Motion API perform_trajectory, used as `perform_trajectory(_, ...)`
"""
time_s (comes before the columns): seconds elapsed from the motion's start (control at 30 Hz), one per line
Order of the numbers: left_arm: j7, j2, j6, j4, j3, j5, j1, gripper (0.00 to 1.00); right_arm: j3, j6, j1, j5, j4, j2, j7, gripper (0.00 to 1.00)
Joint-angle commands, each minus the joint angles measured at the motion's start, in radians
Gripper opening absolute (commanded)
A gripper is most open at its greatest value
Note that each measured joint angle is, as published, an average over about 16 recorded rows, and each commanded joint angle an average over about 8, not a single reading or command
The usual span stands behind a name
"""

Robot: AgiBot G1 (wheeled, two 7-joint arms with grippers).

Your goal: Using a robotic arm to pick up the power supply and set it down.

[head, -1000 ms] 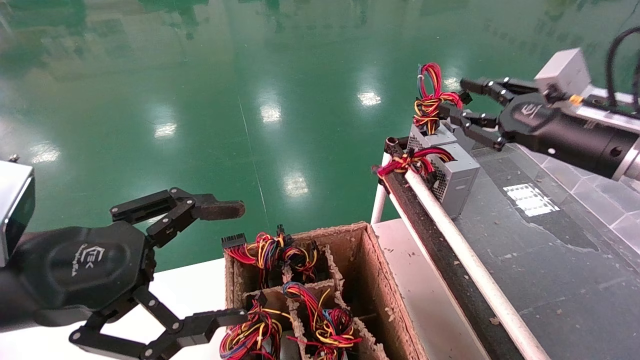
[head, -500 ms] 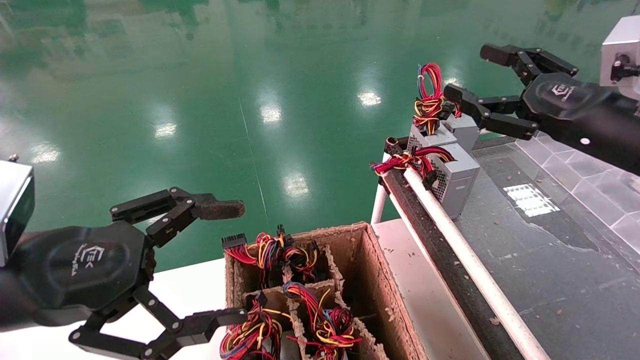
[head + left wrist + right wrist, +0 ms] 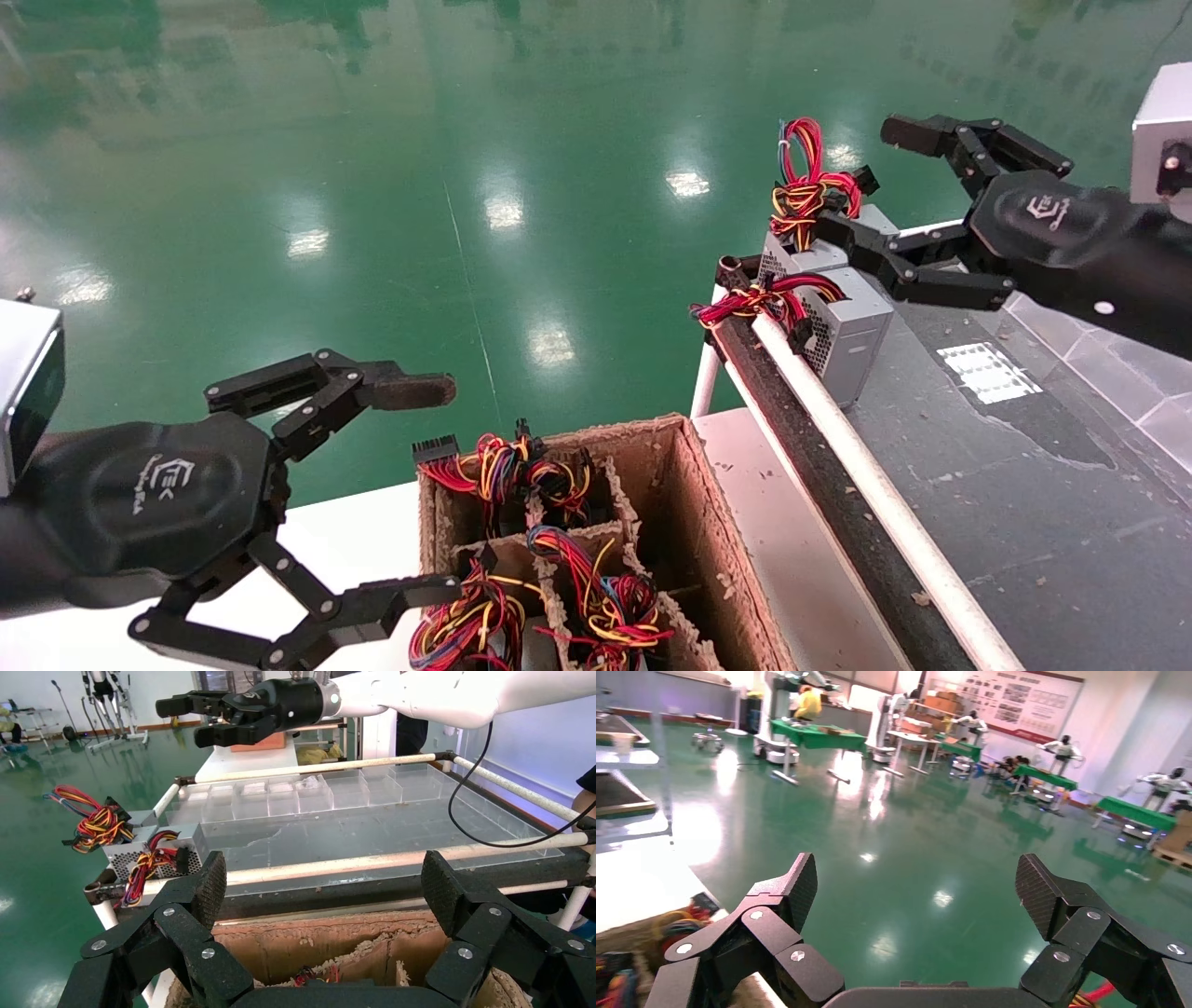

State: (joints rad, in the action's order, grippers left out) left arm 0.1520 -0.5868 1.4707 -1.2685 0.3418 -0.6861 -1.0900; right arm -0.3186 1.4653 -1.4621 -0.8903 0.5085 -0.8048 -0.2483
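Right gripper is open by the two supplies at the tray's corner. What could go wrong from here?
1. The right gripper, open, has its fingers well above the far power supply's wire bundle; moving down could snag it.
2. Both units sit at the tray's edge, so a nudge might tip the near power supply off.

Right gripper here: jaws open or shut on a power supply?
Open. The right gripper has its jaws spread wide, gripping nothing, above the far power supply on the tray.

Place: factory or robot-testing hall | Signs: glossy green floor (image 3: 891, 846) stretching far; rows of green work tables (image 3: 817, 735) with other robots (image 3: 1063, 749) beside them; wall poster board (image 3: 1018, 699); near divided cardboard box (image 3: 694, 503) of wired parts
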Motion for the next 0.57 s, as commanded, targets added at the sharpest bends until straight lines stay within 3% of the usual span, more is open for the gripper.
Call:
perform_trajectory(0.03, 0.0, 0.0, 0.0, 0.0, 0.0, 0.0, 0.0, 1.0, 0.002, 0.002, 0.021, 0.009, 0.043, 0.011, 0.024, 1.0)
perform_trajectory(0.57, 0.0, 0.0, 0.0, 0.0, 0.0, 0.0, 0.0, 1.0, 0.018, 0.014, 0.178, 0.073, 0.356, 0.089, 0.2, 1.0)
